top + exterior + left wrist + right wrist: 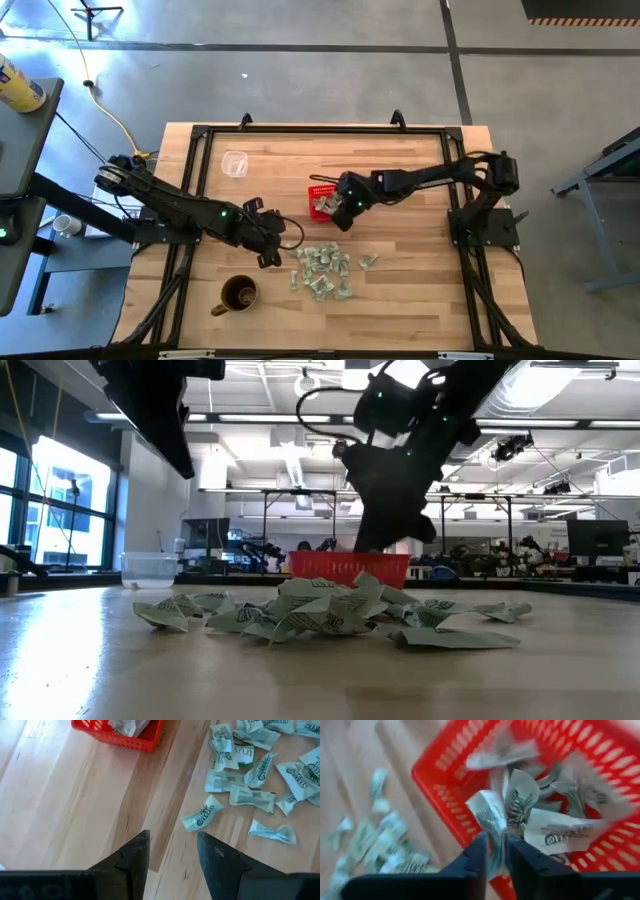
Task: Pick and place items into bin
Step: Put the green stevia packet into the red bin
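while my right gripper (494, 851) hangs over the red basket (322, 190) with a packet (490, 815) pinched between its fingers, i'd judge the job somewhere in the middle: several packets already lie inside the basket (555, 805), and a good heap is left on the table.

in the high view the basket sits just off the table's centre, toward 12 o'clock, and the loose pile of packets (325, 268) lies from it toward 6 o'clock, near but apart. my left gripper (268, 243) waits at about 9 o'clock from that pile, fingers spread and holding nothing; its wrist view shows bare wood between the fingers (135, 857), with the closest packet (201, 817) just ahead.

counting: one basket, two arms, one brown mug (238, 294) toward 7 o'clock on the table, one clear plastic cup (234, 163) toward 11 o'clock. in the basket i make out roughly five or six packets, though they overlap and i can't be exact. on the table, the left wrist view shows about a dozen, and the overhead suggests somewhat more, perhaps fifteen or so; one stray (367, 262) sits off at 3 o'clock from the heap.

what's left, to my eye: release this packet, then keep working through the pile.
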Available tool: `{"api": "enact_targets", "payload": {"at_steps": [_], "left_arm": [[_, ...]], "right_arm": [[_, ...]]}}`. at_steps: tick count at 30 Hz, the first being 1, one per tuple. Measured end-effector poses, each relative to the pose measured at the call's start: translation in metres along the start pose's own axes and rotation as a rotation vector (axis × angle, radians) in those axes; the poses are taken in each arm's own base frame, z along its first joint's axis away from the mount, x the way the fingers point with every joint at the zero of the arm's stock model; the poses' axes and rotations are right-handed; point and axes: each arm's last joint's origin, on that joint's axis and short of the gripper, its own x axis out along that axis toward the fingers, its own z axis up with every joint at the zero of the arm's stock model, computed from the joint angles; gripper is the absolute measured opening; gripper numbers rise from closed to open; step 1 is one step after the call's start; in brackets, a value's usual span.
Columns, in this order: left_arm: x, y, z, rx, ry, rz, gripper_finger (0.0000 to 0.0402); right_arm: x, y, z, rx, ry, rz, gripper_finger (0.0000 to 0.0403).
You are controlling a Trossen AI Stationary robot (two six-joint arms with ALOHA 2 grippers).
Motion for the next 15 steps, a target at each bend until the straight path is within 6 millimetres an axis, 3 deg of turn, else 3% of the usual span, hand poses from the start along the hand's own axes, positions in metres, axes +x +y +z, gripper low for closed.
{"api": "enact_targets", "payload": {"at_steps": [5, 9, 11, 15], "left_arm": [[0.0, 0.0, 0.0, -0.01, 0.003, 0.002, 0.0198], [0.002, 0.002, 0.002, 0.058, 0.001, -0.001, 0.0198], [0.006, 0.004, 0.004, 0.166, 0.017, -0.028, 0.0198], [0.038, 0.01, -0.005, 0.407, 0.047, -0.196, 0.0198]], "right_arm": [[-0.011, 0.008, 0.011, -0.061, -0.09, 0.096, 0.0156], [-0.043, 0.033, 0.017, -0.235, -0.254, 0.103, 0.0213], [-0.059, 0.042, 0.014, -0.321, -0.288, 0.045, 0.0232], [-0.079, 0.047, -0.013, -0.445, -0.196, -0.135, 0.0247]]}}
